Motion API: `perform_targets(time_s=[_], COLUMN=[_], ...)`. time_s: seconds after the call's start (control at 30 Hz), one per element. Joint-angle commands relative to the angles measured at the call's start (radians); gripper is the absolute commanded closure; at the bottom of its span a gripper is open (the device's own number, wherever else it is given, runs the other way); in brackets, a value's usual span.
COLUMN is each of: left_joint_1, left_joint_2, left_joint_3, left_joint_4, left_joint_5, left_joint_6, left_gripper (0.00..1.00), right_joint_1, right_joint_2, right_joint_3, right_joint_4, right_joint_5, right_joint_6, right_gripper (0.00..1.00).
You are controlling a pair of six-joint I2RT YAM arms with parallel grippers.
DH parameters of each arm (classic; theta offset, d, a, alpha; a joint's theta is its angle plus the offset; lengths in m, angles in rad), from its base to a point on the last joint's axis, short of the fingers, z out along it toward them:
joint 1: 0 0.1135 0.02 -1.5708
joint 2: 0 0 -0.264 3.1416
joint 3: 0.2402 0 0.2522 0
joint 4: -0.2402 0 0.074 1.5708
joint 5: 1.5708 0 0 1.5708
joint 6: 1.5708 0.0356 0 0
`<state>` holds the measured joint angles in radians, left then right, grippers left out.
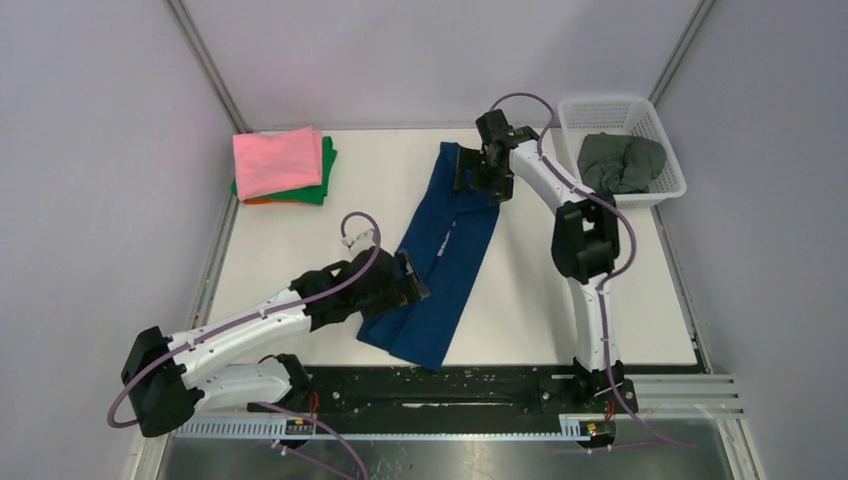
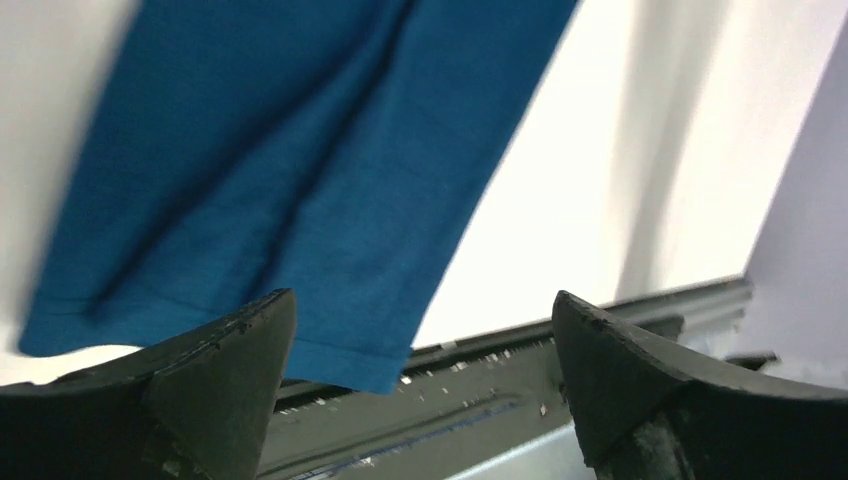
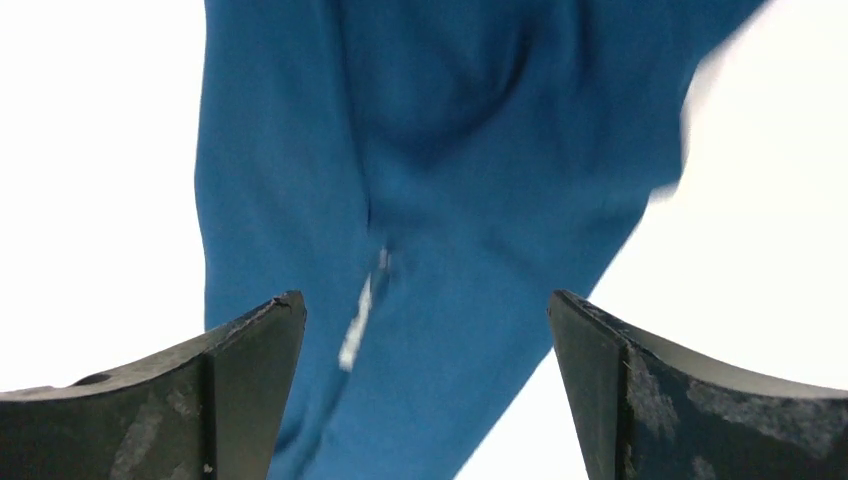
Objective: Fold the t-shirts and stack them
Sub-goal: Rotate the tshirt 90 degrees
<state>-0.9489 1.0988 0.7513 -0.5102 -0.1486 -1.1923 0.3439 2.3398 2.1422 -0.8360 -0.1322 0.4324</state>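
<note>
Spread wide in the left wrist view, the fingers (image 2: 210,370) of the left gripper (image 2: 422,300) held nothing, and the navy blue t-shirt (image 2: 280,170) lay on the table beyond them, its near hem reaching over the dark rail at the table's edge. The right gripper (image 3: 425,297) was likewise parted and empty, with the same shirt under it and a pale sliver of print (image 3: 360,320) peeping from a fold.

From above, the navy shirt (image 1: 445,250) lay folded lengthwise into a long strip, running slantwise over the white table (image 1: 300,260) from far centre to the near edge. The left gripper (image 1: 410,280) sat at the strip's left edge toward its near end; it was not touching the cloth. The right gripper (image 1: 478,170) was over the strip's far end.

At the far left corner was a folded stack: a pink t-shirt (image 1: 277,160) on top, a green one (image 1: 325,180) below it, and an orange one (image 1: 265,201) showing as a thin edge at the bottom. At the far right stood a white mesh basket (image 1: 600,108) with a dark grey-green t-shirt (image 1: 620,162) crumpled inside it.
</note>
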Motion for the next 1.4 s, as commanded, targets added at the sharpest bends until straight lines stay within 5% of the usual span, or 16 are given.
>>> perform_targets(time_s=[0.0, 0.17, 0.37, 1.03, 1.37], left_joint_1=[0.092, 0.283, 0.415, 0.413, 0.256], left_joint_2=[-0.094, -0.202, -0.230, -0.038, 0.093], left_joint_3=[0.020, -0.093, -0.182, -0.265, -0.254], left_joint_4=[-0.203, -0.190, -0.153, 0.184, 0.287], left_joint_5=[-0.159, -0.078, 0.031, 0.393, 0.392], left_joint_6=[0.086, 0.164, 0.235, 0.337, 0.285], left_gripper=[0.01, 0.01, 0.01, 0.01, 0.29], right_joint_1=[0.123, 0.230, 0.256, 0.026, 0.026], right_joint_2=[-0.260, -0.437, -0.404, -0.283, -0.717], right_joint_3=[-0.307, -0.736, -0.840, -0.532, -1.037], right_joint_4=[0.082, 0.387, 0.426, 0.209, 0.445], right_joint_5=[0.088, -0.066, -0.126, -0.055, -0.121], right_joint_6=[-0.050, 0.045, 0.051, -0.036, 0.108], right_gripper=[0.01, 0.01, 0.00, 0.01, 0.01])
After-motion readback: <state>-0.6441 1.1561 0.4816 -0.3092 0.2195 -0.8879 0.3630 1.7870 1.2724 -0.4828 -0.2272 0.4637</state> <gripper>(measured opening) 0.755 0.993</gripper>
